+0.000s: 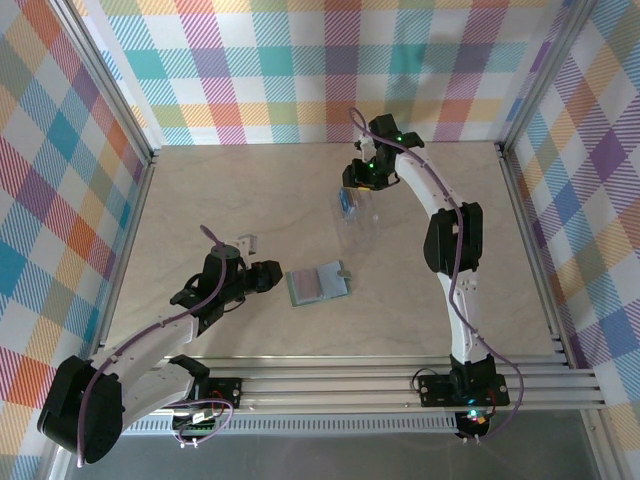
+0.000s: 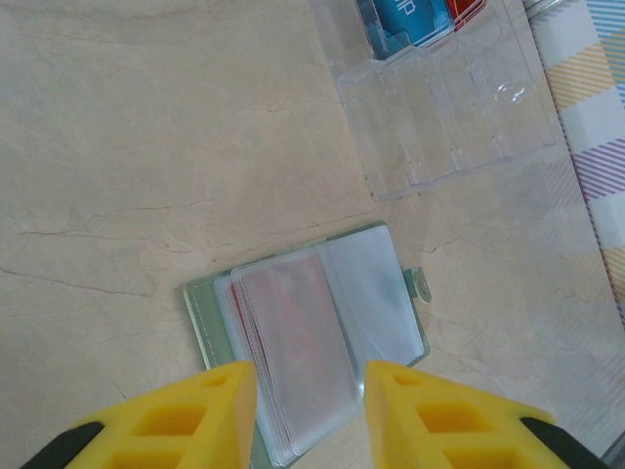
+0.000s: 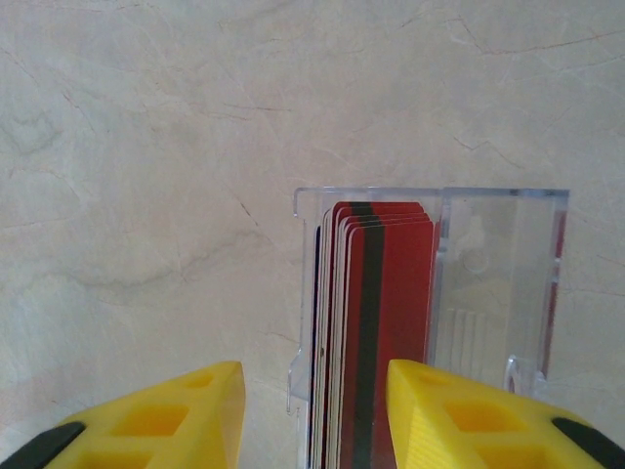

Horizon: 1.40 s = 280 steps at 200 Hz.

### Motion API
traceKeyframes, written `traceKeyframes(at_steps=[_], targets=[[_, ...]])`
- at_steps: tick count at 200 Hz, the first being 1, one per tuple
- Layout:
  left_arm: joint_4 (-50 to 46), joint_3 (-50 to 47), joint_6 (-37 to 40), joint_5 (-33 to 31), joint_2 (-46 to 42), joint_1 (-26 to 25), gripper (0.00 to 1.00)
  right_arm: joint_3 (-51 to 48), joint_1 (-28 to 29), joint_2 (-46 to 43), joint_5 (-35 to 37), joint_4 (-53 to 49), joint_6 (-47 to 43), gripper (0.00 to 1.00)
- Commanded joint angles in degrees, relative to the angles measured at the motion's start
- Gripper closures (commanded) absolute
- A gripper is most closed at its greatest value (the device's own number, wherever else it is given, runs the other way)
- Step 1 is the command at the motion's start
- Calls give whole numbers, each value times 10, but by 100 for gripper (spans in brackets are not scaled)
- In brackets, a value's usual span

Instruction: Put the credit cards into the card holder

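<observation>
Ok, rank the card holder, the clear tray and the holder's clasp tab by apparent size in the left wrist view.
Largest, unranked: card holder and clear tray look alike; the tray is cropped and farther away.
Smallest: clasp tab.

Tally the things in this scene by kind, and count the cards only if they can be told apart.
card holder: 1, lying open
clear tray: 1
grippers: 2, the left gripper and the right gripper
credit cards: red and blue, packed on edge in the tray, too tight to count
Total: 4, plus the cards
</observation>
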Motion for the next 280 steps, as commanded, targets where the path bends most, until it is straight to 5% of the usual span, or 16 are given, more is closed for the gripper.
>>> traceKeyframes(at_steps=[1, 179, 280], targets=[[-2, -2, 3, -7, 4, 5, 65, 25, -1, 3, -7, -29, -4, 57], [-6, 1, 2, -11, 4, 5, 65, 107, 51, 68, 134, -117, -65, 53], [-9, 1, 3, -12, 5, 5, 65, 105, 37, 53, 16, -88, -38, 54]])
